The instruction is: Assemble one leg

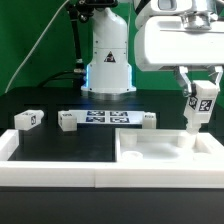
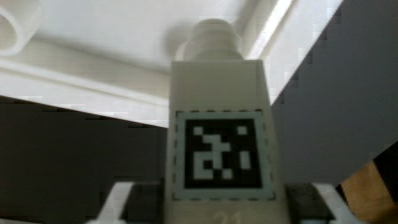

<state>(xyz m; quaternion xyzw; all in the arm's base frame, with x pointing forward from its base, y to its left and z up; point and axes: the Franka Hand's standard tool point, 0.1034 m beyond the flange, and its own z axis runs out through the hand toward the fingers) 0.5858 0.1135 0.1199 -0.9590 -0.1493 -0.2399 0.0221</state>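
Note:
My gripper [image 1: 201, 88] is shut on a white leg [image 1: 197, 110] with a black-and-white tag and holds it upright. The leg's lower end is over the near right corner of the large white tabletop [image 1: 160, 152]; I cannot tell whether it touches. In the wrist view the held leg [image 2: 222, 120] fills the middle between my fingers [image 2: 121, 198], and its narrow tip points at the tabletop's raised rim [image 2: 107, 70].
Three more tagged legs lie on the black table: one at the exterior view's left [image 1: 27, 119], one beside it [image 1: 67, 122], one nearer the middle [image 1: 147, 120]. The marker board [image 1: 107, 118] lies between them before the arm's white base [image 1: 108, 65]. A white border [image 1: 45, 170] runs along the front.

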